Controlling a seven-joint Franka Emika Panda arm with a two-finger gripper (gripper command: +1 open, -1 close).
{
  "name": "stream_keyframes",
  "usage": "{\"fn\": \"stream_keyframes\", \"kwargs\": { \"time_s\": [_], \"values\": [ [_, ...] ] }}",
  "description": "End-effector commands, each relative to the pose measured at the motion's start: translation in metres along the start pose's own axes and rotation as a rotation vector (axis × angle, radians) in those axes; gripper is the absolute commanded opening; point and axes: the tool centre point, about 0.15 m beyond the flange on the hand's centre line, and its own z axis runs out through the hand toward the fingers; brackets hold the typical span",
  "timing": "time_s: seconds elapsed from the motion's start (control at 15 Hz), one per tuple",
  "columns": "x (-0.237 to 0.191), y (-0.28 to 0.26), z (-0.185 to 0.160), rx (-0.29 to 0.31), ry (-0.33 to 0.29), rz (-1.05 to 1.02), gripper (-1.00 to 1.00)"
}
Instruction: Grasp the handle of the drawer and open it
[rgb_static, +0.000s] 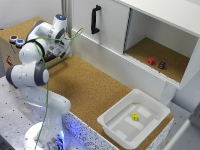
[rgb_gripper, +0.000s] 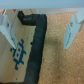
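Inside tub (rgb_static: 111, 123): yellow cube (rgb_static: 134, 116); cabinet compartment (rgb_static: 172, 67): two small objects.

The drawer (rgb_static: 102, 25) is a tall flat white front panel, standing upright and shut, flush with the cabinet beside the open cork-floored compartment. The handle (rgb_static: 95, 19) is a short black D-shaped bar mounted vertically near the panel's upper part, untouched

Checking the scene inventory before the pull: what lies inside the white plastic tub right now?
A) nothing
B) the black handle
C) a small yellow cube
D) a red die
C: the exterior view shows one small yellow cube on the floor of the white tub; the handle sits on the drawer.
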Motion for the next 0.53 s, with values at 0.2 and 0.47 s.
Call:
{"fn": "stream_keyframes", "kwargs": {
  "time_s": [0.2, 0.47],
  "values": [
    [0.019, -0.005, 0.031, -0.092, -0.08, 0.151, 1.0],
    [0.021, 0.006, 0.047, -0.091, -0.001, 0.144, 1.0]
  ]
}}
